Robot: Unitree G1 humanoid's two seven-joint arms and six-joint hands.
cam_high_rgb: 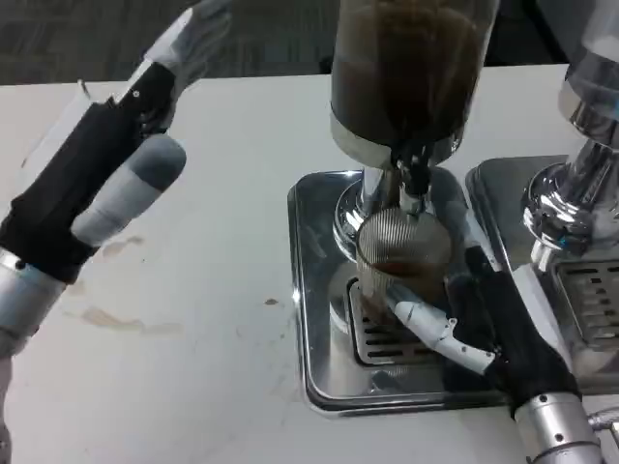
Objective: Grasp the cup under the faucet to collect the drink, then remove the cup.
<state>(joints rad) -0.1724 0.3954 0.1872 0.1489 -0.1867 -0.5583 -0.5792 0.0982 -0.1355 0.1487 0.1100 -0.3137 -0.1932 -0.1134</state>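
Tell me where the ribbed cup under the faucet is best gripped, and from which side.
Grip the cup around its ribbed side wall, coming from the robot's right, where the right hand is now. It stands upright on the drip tray with the faucet right above its mouth, probably blocking a top grasp.

A ribbed translucent plastic cup (pixel 401 253) holding brown liquid stands by the open right hand (pixel 484 324) beneath the black faucet (pixel 414 184) of a tall clear dispenser of dark drink (pixel 411 68), above a shiny steel drip tray (pixel 319 290). The left hand (pixel 116 164) is held raised over the white table (pixel 193 367), its fingers spread and nothing in them.
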